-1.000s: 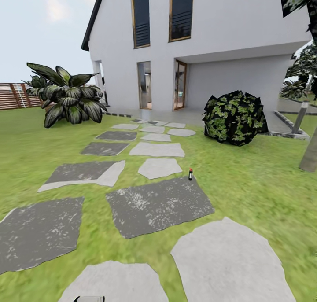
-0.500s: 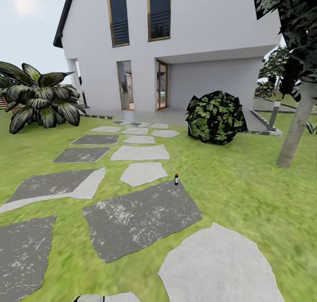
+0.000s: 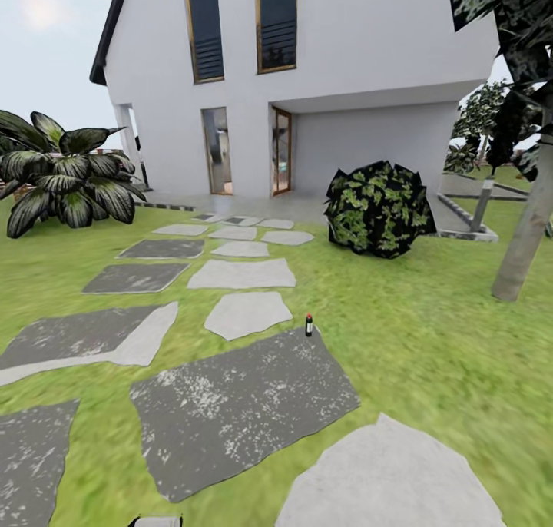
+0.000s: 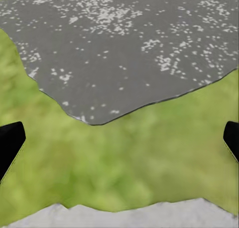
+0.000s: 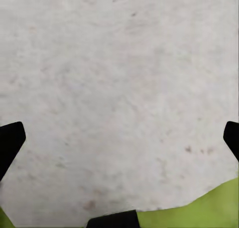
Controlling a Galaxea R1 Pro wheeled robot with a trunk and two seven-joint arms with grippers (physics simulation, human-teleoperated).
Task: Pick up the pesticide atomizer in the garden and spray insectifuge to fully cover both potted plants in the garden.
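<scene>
Garden lawn (image 3: 430, 343) and paving slabs (image 3: 238, 396) ahead; both tools' fingers spread wide, empty

A path of stones (image 3: 242, 392) ran across the lawn (image 3: 430, 343) to the house (image 3: 307, 81) behind. A bottle (image 3: 309, 325) stood at one stone's far corner. A bush (image 3: 378, 209) lay right of the path, a leafy plant (image 3: 65, 175) left, a trunk (image 3: 526, 239) far right

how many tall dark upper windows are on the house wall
2: the left upper window and the right upper window, side by side above the doorways on the white house. Others may lie outside the picture.
</scene>
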